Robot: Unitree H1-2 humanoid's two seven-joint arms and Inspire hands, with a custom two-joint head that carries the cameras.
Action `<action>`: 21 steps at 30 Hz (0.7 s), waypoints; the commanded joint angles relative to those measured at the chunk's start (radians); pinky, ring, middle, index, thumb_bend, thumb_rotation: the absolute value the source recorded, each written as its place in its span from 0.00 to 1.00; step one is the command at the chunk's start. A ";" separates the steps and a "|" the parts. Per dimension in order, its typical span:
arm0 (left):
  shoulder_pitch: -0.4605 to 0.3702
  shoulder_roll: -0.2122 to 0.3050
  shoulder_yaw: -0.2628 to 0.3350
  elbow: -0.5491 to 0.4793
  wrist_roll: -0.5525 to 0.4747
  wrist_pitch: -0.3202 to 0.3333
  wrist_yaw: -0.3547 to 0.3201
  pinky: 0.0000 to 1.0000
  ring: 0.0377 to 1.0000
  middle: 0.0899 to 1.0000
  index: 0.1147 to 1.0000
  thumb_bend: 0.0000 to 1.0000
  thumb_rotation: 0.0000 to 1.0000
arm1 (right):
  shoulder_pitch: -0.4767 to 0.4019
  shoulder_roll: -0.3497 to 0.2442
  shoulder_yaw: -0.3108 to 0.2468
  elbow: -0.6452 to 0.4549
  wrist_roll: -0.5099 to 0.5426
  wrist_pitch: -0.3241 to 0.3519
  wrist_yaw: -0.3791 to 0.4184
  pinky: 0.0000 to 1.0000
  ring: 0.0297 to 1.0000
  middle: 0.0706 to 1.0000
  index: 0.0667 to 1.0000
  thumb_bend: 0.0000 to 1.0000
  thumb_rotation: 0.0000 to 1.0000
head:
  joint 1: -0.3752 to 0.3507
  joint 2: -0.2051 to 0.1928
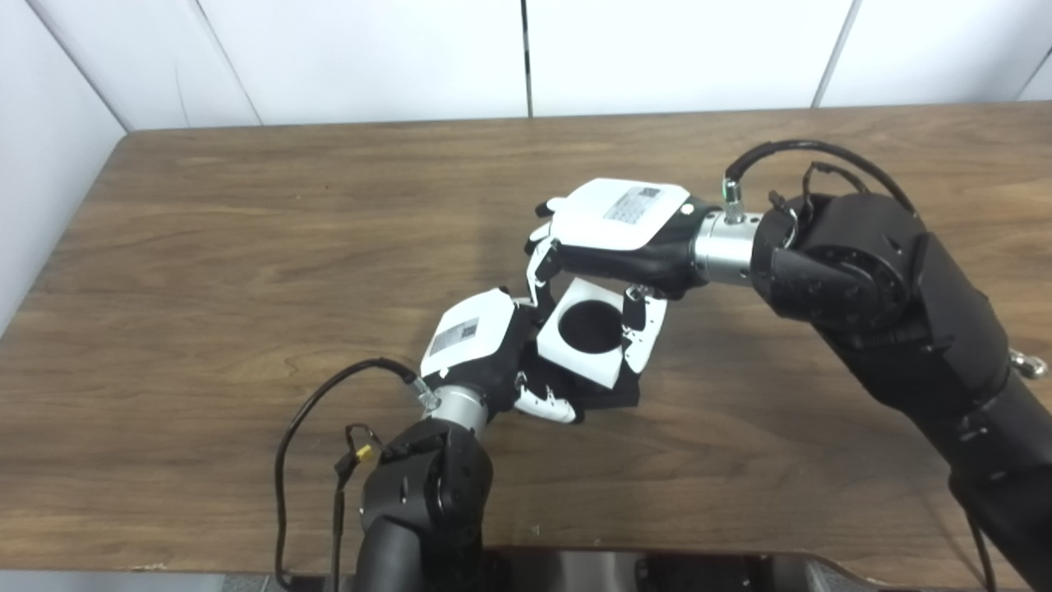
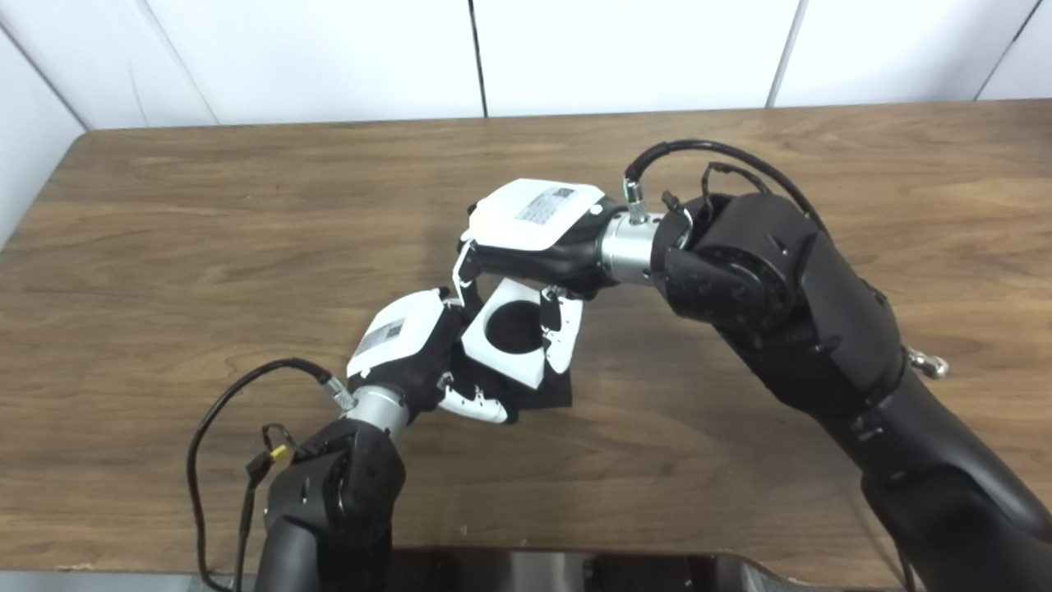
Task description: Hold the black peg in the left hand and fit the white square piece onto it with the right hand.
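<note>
The white square piece (image 1: pixel 575 355) has a round hole whose inside shows black. It is held just over the black peg, whose dark base (image 1: pixel 612 393) shows under the piece's lower edge. My left hand (image 1: pixel 485 349) is part open around the black peg from the left, fingers curled beneath it. My right hand (image 1: pixel 612 234) comes in from the right and is shut on the white piece, fingers (image 1: pixel 641 329) on its right side and others on its upper left corner. The same shows in the right eye view (image 2: pixel 508 355).
The brown wooden table (image 1: pixel 246 247) runs to a white wall at the back. A black cable (image 1: pixel 329 395) loops off my left wrist. A dark part of the robot's body (image 1: pixel 641 571) sits at the bottom edge.
</note>
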 commanded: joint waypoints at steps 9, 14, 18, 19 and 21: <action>-0.010 -0.030 -0.004 -0.019 0.013 -0.002 -0.012 1.00 1.00 0.86 0.41 0.52 0.06 | -0.038 0.010 -0.005 0.010 -0.004 -0.026 -0.021 1.00 0.88 0.74 0.45 0.52 0.13 | 0.007 0.002; -0.012 -0.028 0.003 -0.022 0.003 -0.003 -0.005 1.00 1.00 0.86 0.41 0.52 0.05 | -0.022 0.003 -0.004 0.022 0.003 -0.037 -0.026 1.00 0.88 0.73 0.45 0.52 0.13 | -0.004 0.004; -0.008 -0.025 0.002 -0.025 -0.003 -0.006 -0.003 1.00 1.00 0.86 0.41 0.52 0.05 | -0.001 -0.004 0.004 0.036 -0.011 -0.037 -0.012 1.00 0.89 0.74 0.45 0.52 0.14 | -0.001 0.004; -0.007 -0.023 0.002 -0.025 -0.004 -0.007 -0.003 1.00 1.00 0.86 0.41 0.52 0.05 | 0.004 -0.005 0.008 0.039 -0.018 -0.032 -0.006 1.00 0.89 0.75 0.46 0.52 0.14 | -0.001 0.005; -0.006 -0.023 0.002 -0.027 -0.003 -0.006 -0.007 1.00 1.00 0.86 0.41 0.52 0.05 | 0.010 -0.006 0.014 0.046 -0.030 -0.018 0.008 1.00 0.90 0.75 0.58 0.83 0.18 | -0.001 0.006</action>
